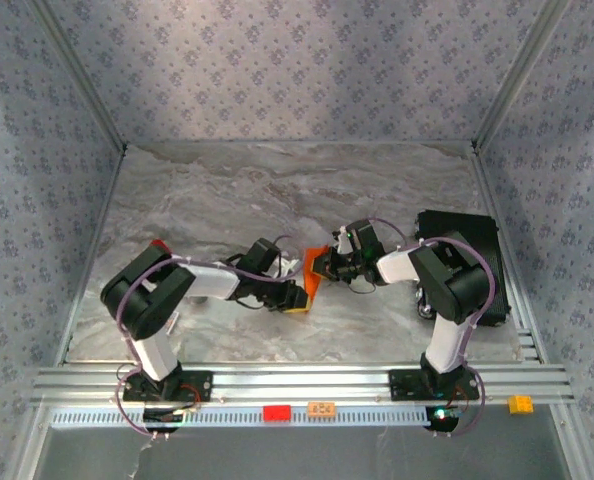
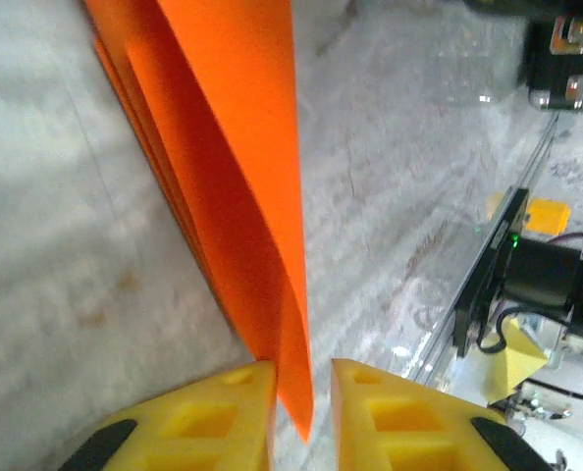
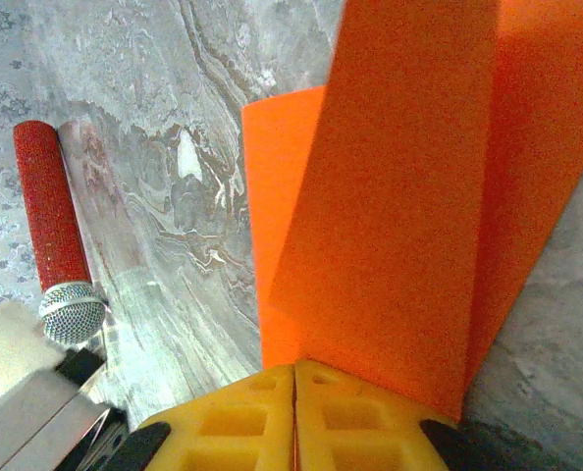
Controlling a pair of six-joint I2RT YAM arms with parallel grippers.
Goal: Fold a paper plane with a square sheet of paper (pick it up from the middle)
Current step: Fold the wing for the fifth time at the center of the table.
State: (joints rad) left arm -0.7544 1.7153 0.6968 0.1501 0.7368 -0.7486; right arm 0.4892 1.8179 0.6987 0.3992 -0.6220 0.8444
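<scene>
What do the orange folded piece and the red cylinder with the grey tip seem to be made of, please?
The paper plane looks like thin matte orange paper: flat panels, sharp creases, a fine grain. The red cylinder has a glittery, textured red surface, and its grey tip looks like woven metal mesh, like a microphone's.

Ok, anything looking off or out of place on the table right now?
Only one oddity: a red microphone with a grey mesh head lies on the table, unrelated to folding. The orange paper looks undamaged between both hands.

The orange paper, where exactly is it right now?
The orange paper is in the middle of the marble table, between the open left gripper and the right gripper, which pinches it, left of the black box.
</scene>
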